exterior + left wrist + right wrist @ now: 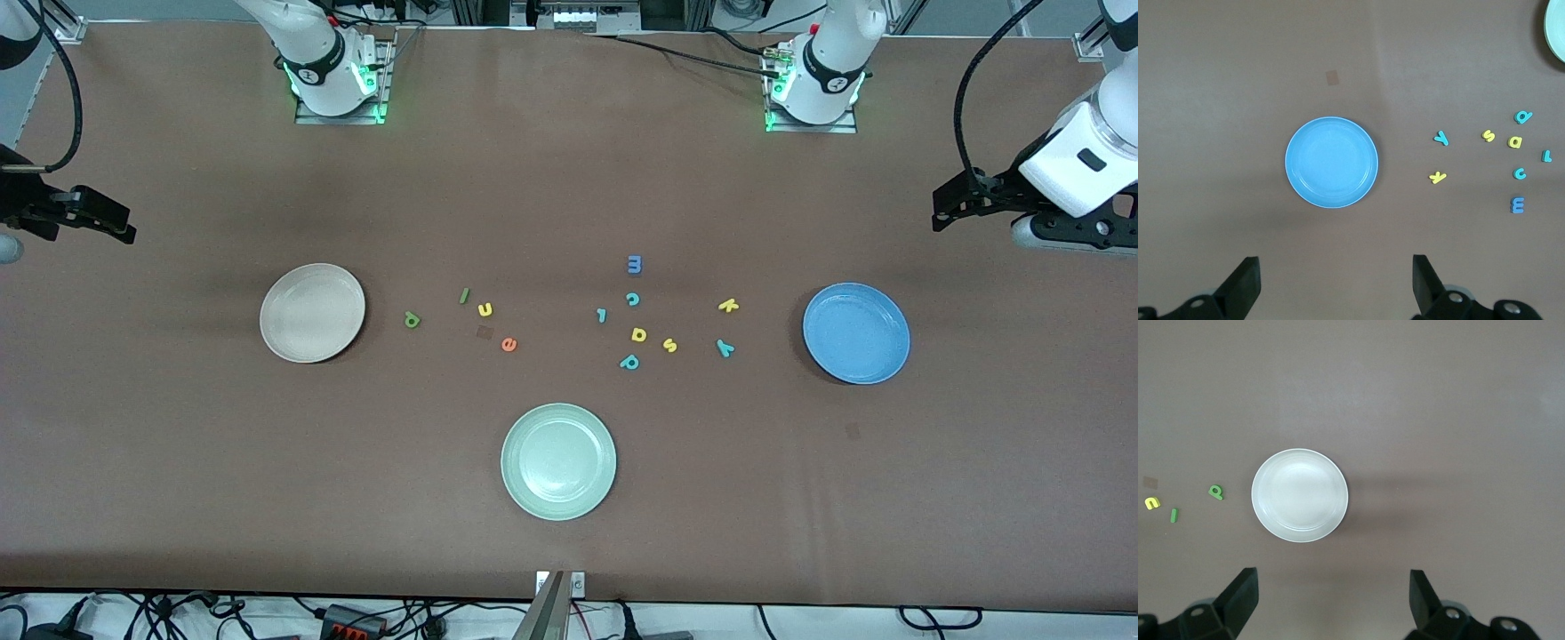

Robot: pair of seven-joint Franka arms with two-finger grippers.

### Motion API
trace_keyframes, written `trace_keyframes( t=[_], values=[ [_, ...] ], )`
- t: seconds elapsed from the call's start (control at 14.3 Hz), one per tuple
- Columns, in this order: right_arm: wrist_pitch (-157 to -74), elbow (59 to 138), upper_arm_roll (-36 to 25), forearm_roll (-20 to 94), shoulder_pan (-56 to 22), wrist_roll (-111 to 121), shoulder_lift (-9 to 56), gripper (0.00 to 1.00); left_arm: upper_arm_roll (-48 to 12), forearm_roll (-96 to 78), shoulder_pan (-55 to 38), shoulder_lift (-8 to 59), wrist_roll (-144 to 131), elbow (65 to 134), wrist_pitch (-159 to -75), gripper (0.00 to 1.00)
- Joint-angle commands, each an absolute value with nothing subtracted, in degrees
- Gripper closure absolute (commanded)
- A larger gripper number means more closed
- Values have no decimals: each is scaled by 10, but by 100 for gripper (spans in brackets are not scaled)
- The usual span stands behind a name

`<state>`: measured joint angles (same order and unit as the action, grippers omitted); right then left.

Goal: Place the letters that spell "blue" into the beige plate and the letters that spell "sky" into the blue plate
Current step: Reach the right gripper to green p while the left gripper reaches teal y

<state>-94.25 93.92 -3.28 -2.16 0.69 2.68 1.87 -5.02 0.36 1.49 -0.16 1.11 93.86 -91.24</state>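
The beige plate lies toward the right arm's end, the blue plate toward the left arm's end. Beside the beige plate lie the green b, thin green l, yellow u and orange e. Beside the blue plate lie the yellow k, teal y and yellow s. My left gripper hangs open and empty high above the table's end by the blue plate. My right gripper hangs open and empty by the beige plate.
A pale green plate sits nearer the front camera, mid-table. Among the middle letters are a blue m, teal c, small teal letter, yellow a-shaped letter and teal p. A brown patch lies by the u.
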Motion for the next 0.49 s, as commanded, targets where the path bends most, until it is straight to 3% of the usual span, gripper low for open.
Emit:
trace_keyframes(
  t=[0.0, 0.42],
  values=[
    [-937, 940, -29, -27, 10, 25, 8, 0, -53, -2, 17, 5, 9, 922, -901, 0],
    [-936, 940, -28, -27, 10, 32, 7, 0, -53, -2, 13, 4, 9, 921, -901, 0]
  ],
)
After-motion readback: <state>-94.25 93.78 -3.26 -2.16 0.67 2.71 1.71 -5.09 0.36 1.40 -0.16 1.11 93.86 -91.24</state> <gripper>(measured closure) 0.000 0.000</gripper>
